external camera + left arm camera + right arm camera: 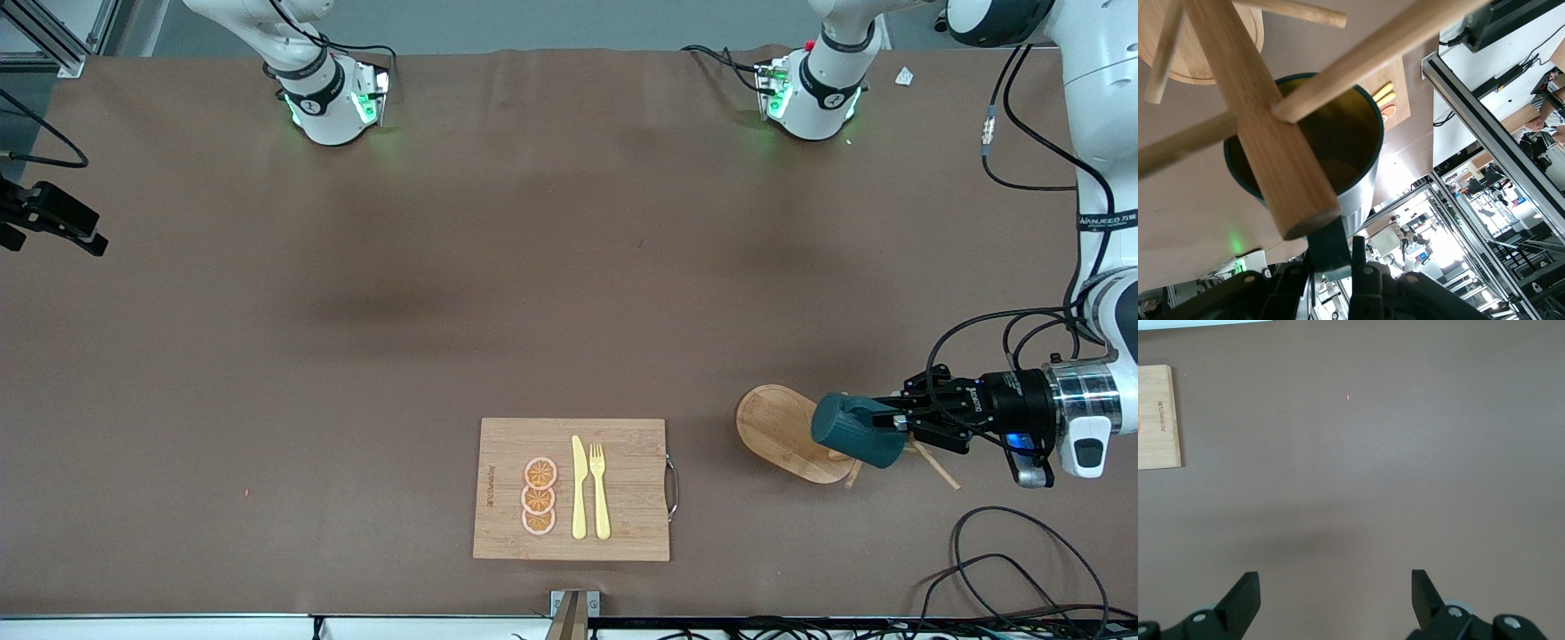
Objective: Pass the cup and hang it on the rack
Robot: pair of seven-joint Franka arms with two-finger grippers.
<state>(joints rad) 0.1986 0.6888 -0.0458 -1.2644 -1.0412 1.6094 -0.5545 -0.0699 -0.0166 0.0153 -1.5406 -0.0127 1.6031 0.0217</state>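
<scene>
— Any writing? Where's the cup [856,430]?
— A brand mark on the cutting board [571,489], too small to read. The left pincer [900,421] clamps the cup's handle over the rack [789,433].
— And the wrist views?
— The left one shows the post in front of the cup; the right pincer [1335,592] gapes wide above bare counter [1391,453].

On the counter [356,311] there was one cup [858,431], one rack [787,433] and one bamboo cutting board [622,484]. The board carried three orange slices [539,496], one yellow knife [579,487] and one yellow fork [599,489]. Two robot arms stood at the counter, each with one hand: the left hand [902,420] and the right hand [1335,593]. On the rack, at least three pegs [1298,10] could be counted around one central post [1258,113].
</scene>
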